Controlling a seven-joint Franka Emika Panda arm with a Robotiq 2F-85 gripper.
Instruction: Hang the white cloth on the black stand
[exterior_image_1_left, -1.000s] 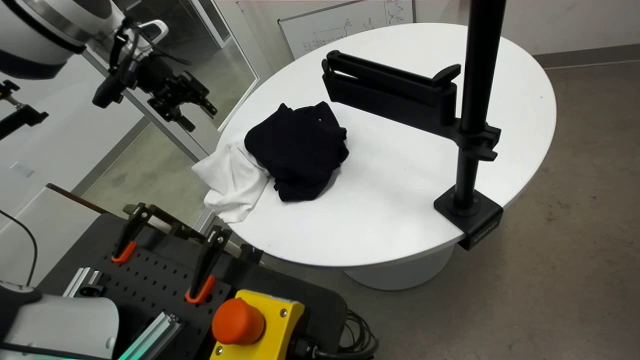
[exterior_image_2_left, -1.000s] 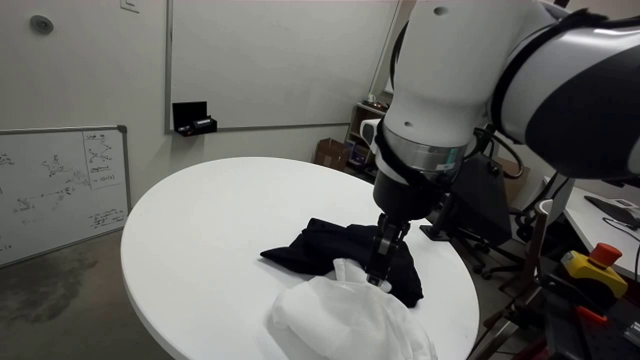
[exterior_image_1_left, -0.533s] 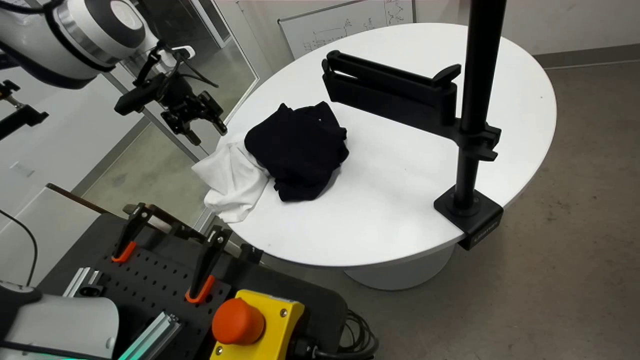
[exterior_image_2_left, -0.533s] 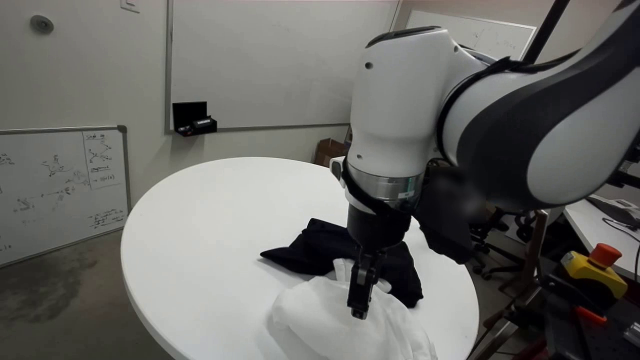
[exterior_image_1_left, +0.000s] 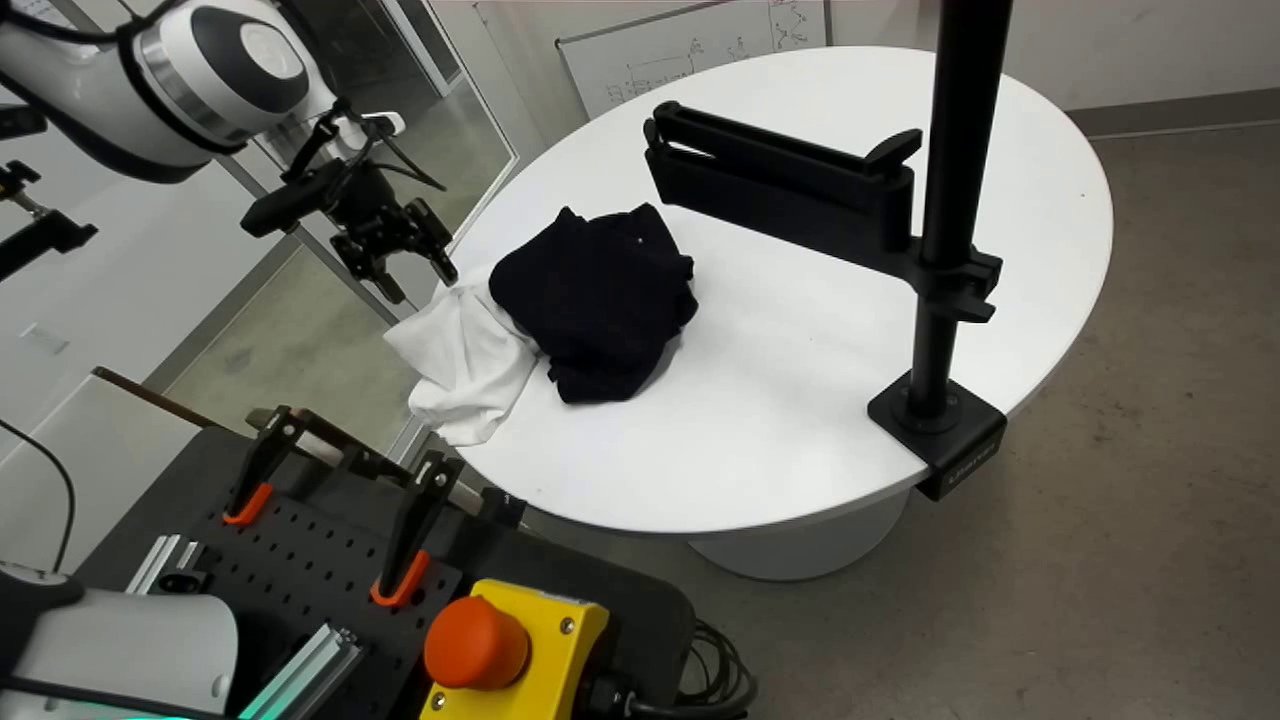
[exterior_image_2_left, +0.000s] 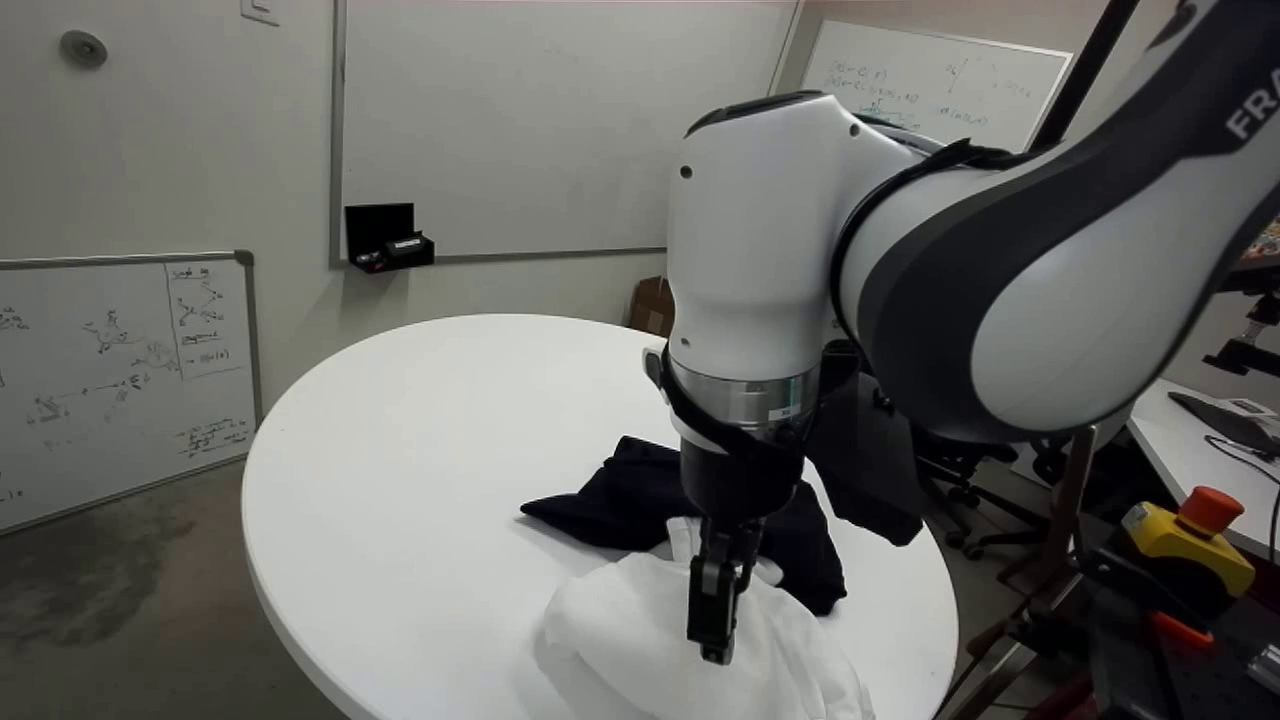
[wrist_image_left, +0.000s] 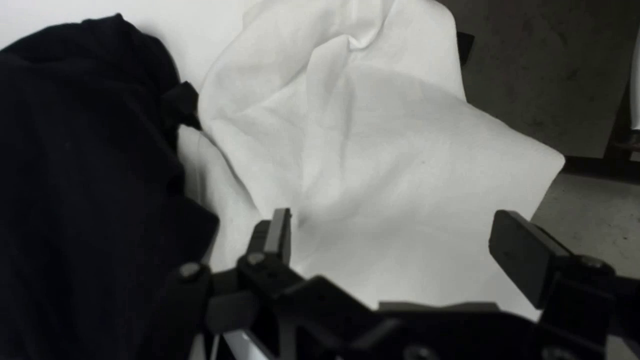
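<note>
1. Step in hand, by judgement: reaching for the white cloth (exterior_image_1_left: 465, 365), just short of the grasp; not yet lifted, so not yet hung on the black stand (exterior_image_1_left: 940, 230).
2. Place of the cloth: rumpled at the left edge of the desk (exterior_image_1_left: 800, 430) in an exterior view, apparently spilling past the rim, well apart from the stand at right.
3. State of the tool (wrist_image_left: 397, 240): hovers over the cloth with jaws spread wide, nothing pinched between, seemingly clear of the fabric.
4. Next move, as a guess: lower onto a raised fold and close on white fabric alone; avoid the dark cloth (wrist_image_left: 85, 175), touching at left in the wrist view, hard to tell which on top.
5. After that: lift free of the desk, carry right, drape across the stand's side arm (exterior_image_1_left: 770, 200).
6. Count for the task: one white cloth, one black stand with one side arm, one tool.
7. Count of the rest: one dark cloth, one desk, one near yellow box (exterior_image_1_left: 555, 650), two orange-footed clamps (exterior_image_1_left: 412, 530), three whiteboards (exterior_image_2_left: 510, 130) showing in an exterior view.
</note>
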